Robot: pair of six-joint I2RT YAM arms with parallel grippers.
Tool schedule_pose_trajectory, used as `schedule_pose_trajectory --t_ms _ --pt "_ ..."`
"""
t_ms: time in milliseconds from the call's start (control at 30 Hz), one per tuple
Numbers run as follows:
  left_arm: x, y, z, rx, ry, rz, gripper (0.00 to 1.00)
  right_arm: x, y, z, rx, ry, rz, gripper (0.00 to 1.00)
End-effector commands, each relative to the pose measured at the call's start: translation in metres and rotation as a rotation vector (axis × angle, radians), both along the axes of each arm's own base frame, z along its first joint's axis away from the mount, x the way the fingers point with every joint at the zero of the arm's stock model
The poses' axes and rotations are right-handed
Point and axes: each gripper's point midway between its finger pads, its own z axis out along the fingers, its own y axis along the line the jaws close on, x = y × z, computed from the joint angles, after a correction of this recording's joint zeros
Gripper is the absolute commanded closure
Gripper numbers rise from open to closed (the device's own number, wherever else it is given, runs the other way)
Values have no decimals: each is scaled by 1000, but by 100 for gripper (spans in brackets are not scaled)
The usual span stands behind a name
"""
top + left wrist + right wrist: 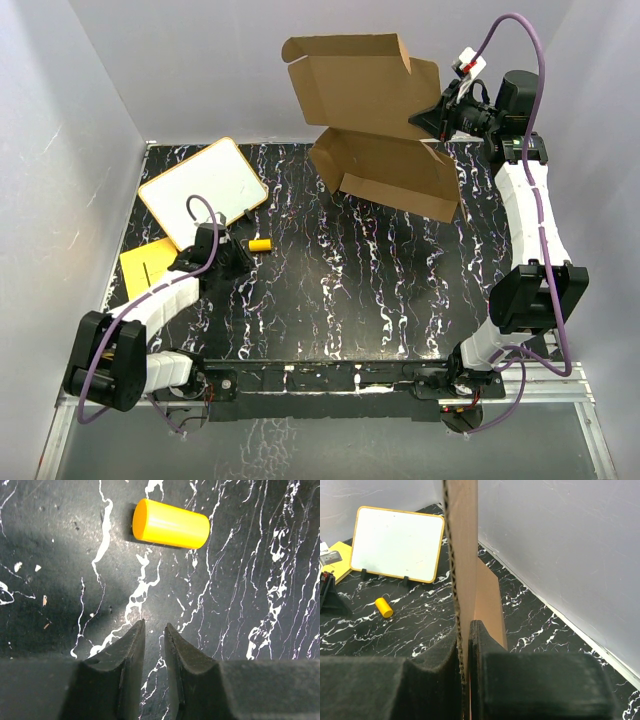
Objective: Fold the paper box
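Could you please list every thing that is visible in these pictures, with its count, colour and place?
brown corrugated cardboard paper box: 1, brown, held in the air over the table's far right part
white rectangular board with orange rim: 1, white and orange, far left
flat orange-yellow sheet: 1, orange-yellow, left edge, on the near side of the board
small yellow cylinder: 1, yellow, lying just ahead of the left claw
black table with white marble veins: 1, black and white, under everything
left claw: 1, black, low over the table, jaws a narrow gap apart, empty
right claw: 1, black, raised at far right, pinching the box's edge
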Motion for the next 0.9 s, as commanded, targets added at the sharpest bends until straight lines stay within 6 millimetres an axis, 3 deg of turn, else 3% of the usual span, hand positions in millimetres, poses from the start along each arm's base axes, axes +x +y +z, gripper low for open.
schedule_pose_trajectory --t_ms 0,133,300,467,533,633,767,800,867 --pt "14 -2 27 20 -75 -32 78 -14 5 23 5 -70 31 92" --pt "25 -6 48 22 -142 -68 75 -17 8 22 8 -67 54 92" --pt "50 -14 95 5 -332 -129 52 -22 12 28 17 -71 90 92" --pt "89 -23 162 -95 -623 -218 23 -23 15 73 45 -130 110 92" --pt "108 -20 196 -205 -730 -242 19 -27 18 90 62 -149 127 92" --pt "123 -23 229 -284 -875 -315 17 -35 20 99 74 -154 151 92" --pt "134 -30 244 -304 -968 -387 17 -42 20 96 57 -158 159 92" --pt "135 -30 242 -309 -944 -383 17 -41 18 92 49 -153 148 92" --pt "130 -29 216 -293 -827 -383 18 -41 14 90 34 -157 128 92"
